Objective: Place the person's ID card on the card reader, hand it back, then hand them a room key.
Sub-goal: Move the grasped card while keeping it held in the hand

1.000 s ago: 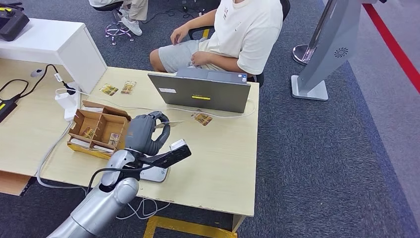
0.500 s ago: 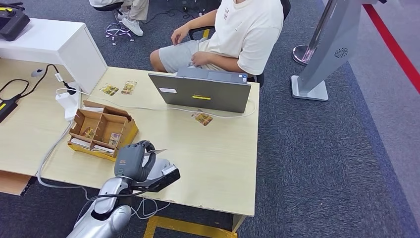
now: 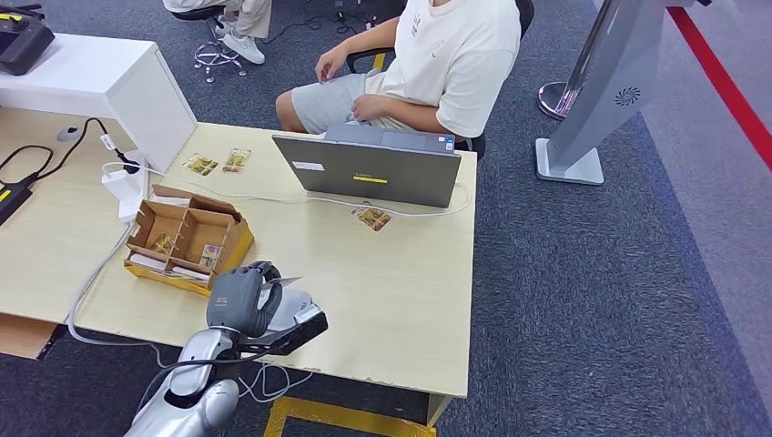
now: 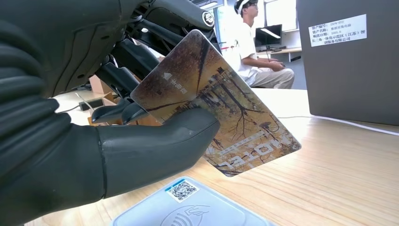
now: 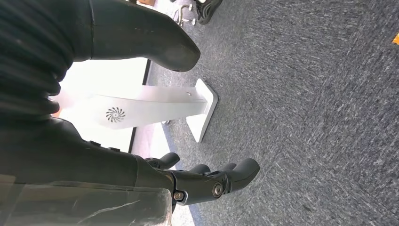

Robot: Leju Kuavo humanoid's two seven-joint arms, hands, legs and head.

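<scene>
Here your left robot hand (image 3: 238,299) pinches the ID card (image 4: 221,106) between thumb and fingers, held tilted just above the card reader (image 4: 188,209) at the counter's (image 3: 401,282) near edge. Your right robot hand (image 5: 141,141) hangs over the carpet, fingers apart, holding nothing.

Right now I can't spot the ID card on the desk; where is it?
The left hand pinches the ID card just above the card reader, at the desk's near edge beside the cardboard box.
</scene>
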